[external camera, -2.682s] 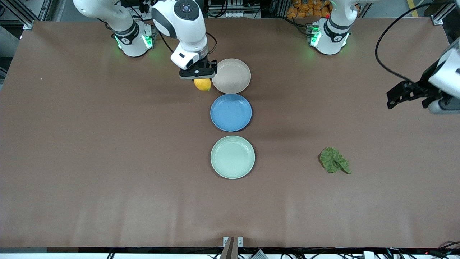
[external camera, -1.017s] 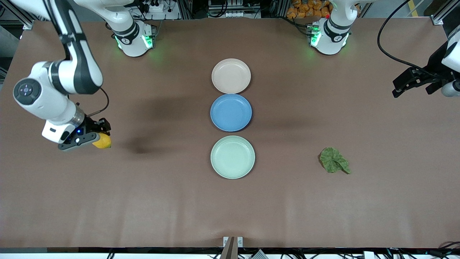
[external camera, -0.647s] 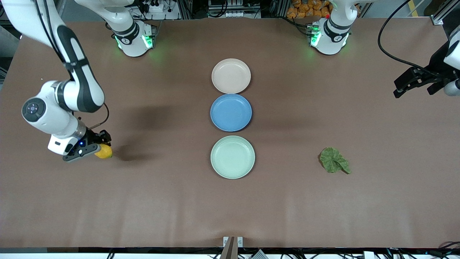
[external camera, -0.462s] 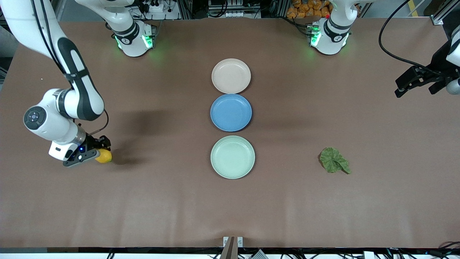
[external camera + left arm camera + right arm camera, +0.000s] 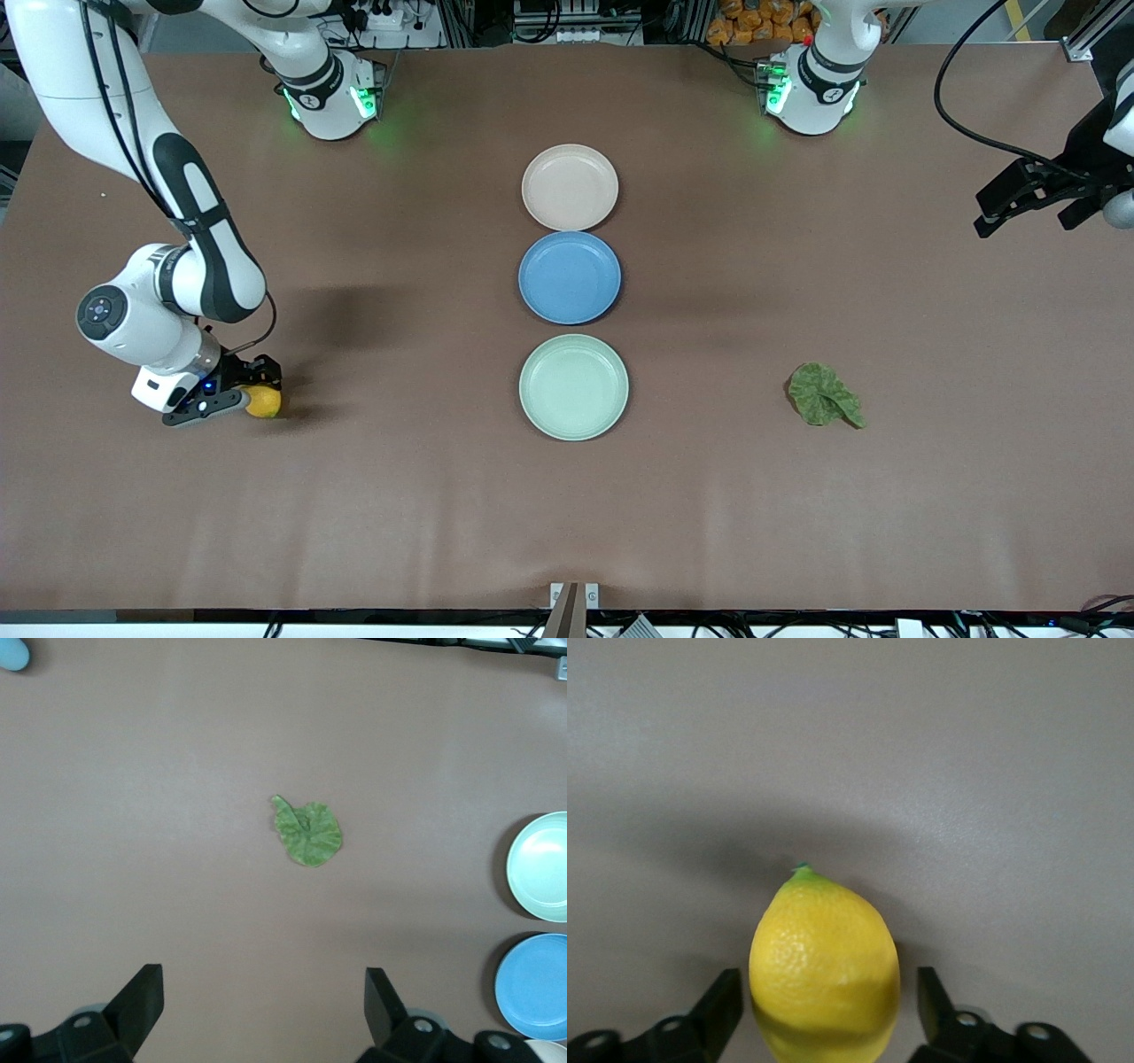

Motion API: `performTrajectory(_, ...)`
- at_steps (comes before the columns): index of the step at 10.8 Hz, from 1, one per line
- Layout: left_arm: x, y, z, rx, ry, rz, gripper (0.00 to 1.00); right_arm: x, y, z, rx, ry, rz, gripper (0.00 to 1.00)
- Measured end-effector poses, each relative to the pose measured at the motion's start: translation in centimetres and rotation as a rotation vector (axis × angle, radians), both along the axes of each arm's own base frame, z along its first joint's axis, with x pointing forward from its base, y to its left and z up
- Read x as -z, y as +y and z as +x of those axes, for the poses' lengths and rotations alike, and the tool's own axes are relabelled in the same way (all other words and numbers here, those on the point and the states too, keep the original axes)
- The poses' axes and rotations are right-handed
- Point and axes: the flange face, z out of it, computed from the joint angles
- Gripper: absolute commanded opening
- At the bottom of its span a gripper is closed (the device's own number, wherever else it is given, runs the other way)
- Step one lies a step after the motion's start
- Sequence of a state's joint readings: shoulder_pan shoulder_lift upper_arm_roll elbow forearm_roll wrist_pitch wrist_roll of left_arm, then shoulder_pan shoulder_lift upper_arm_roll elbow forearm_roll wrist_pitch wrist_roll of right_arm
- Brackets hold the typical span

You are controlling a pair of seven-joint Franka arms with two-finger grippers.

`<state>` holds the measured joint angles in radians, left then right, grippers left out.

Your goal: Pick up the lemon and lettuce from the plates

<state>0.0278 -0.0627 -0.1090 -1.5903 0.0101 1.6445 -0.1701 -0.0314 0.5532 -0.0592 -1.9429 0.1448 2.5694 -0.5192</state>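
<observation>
even overhead light, soft shadows beside the right arm; wrist views slightly soft.

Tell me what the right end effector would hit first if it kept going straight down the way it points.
Probably the table. The right end effector points down at it, opening around the lemon, so the lemon would likely touch first; the remaining gap is unclear.
</observation>
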Motion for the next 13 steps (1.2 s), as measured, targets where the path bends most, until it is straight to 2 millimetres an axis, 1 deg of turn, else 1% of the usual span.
performTrajectory(1,0.0,-0.1,0.0,0.0,0.002,-0.011,1.0,-0.4,0.1,0.0,0.003,0.031,0.013,1.0)
performTrajectory(2,0.0,-0.1,0.0,0.0,0.004,-0.014,1.0,-1.4,0.2,-0.1,0.001,0.066,0.026,1.0)
performTrajectory(4,0.4,0.0,-0.3,-0.001,0.039,-0.013,1.0,-4.6,0.4,-0.9,-0.007,0.135,0.053,1.0)
performTrajectory(5,0.6,0.0,-0.5,-0.002,0.053,-0.012,1.0,-5.8,0.5,-1.5,-0.008,0.15,0.06,1.0)
performTrajectory(6,0.7,0.0,-0.5,-0.002,0.062,-0.011,1.0,-6.4,0.5,-2.4,-0.008,0.16,0.064,1.0)
performTrajectory(9,0.9,0.1,-0.7,-0.004,0.079,-0.01,1.0,-7.3,1.0,-6.3,-0.009,0.188,0.074,1.0)
performTrajectory(10,0.9,0.1,-0.7,-0.004,0.079,-0.01,1.0,-7.8,1.2,-7.4,-0.01,0.189,0.076,1.0)
performTrajectory(11,0.9,0.1,-0.7,-0.004,0.081,-0.01,1.0,-8.6,1.4,-8.0,-0.013,0.194,0.08,1.0)
performTrajectory(13,0.9,0.2,-0.7,-0.004,0.082,-0.01,1.0,-11.1,1.6,-8.0,-0.023,0.213,0.092,1.0)
